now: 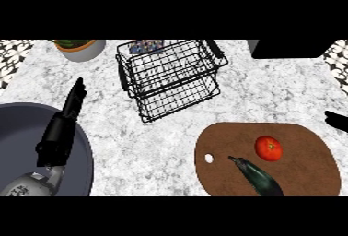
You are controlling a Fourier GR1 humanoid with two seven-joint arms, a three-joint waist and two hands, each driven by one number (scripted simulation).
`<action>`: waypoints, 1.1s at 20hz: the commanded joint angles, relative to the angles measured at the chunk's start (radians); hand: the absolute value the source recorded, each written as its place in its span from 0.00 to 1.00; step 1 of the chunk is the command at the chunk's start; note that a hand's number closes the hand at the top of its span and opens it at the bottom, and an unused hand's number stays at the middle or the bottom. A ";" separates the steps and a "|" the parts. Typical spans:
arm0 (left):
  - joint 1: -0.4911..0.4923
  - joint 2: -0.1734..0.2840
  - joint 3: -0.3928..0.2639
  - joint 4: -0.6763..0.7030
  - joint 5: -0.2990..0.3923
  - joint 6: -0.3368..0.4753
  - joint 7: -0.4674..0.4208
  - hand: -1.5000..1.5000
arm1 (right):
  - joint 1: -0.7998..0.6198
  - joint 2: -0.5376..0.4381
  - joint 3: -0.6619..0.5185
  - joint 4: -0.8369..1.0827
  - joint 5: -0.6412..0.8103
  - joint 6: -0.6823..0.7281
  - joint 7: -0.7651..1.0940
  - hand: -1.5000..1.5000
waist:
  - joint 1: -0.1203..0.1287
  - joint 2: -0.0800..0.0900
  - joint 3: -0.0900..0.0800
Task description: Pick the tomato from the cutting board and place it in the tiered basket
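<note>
No readable labels. Round red tomato [268, 148] on brown oval cutting board [306, 179], well apart from straight-fingered, empty left hand [62, 126]; right hand [335, 120] fingers unclear.

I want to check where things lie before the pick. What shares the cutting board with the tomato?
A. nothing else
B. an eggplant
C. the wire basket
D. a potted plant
B: on the brown cutting board, a dark eggplant lies just below and to the left of the red tomato, apart from it.
</note>
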 commanded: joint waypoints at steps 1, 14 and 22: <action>-0.003 -0.146 -0.028 0.039 0.030 0.036 -0.010 0.50 | 0.017 0.002 0.036 0.007 0.054 0.026 0.030 0.00 | -0.008 0.013 -0.022; 0.006 -0.140 -0.054 0.049 0.040 0.053 -0.033 0.50 | -0.018 0.023 0.102 -0.008 0.208 0.040 0.125 0.00 | -0.004 0.012 -0.022; -0.071 -0.138 -0.057 0.079 0.052 0.038 -0.006 0.50 | -0.092 0.059 0.195 0.004 0.362 0.051 0.036 0.00 | 0.001 0.015 -0.021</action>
